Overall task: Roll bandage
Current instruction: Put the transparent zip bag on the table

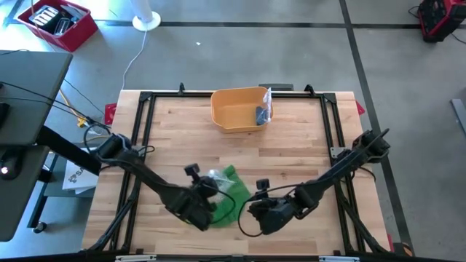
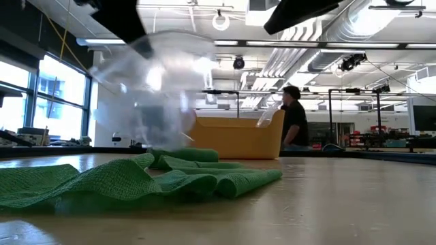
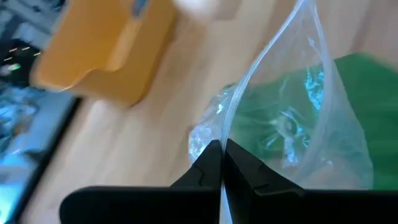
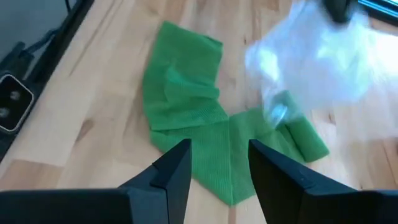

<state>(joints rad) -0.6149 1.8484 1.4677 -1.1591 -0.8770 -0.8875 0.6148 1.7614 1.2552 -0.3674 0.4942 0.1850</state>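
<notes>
Left gripper point(image 3: 222, 163) is clenched on a clear bag point(image 3: 298, 106), held above the green bandage point(image 4: 205, 137). Right gripper point(image 4: 219, 163) hovers released over the bandage, which lies unrolled and crumpled near the table's point(image 1: 306, 153) front edge; long axis unclear.

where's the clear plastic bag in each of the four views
high view: clear plastic bag lower centre, over the green bandage.
low view: upper left, hanging above the bandage.
left wrist view: right of centre, pinched in the left gripper.
right wrist view: upper right.
Shared landmark: the green bandage.
</notes>
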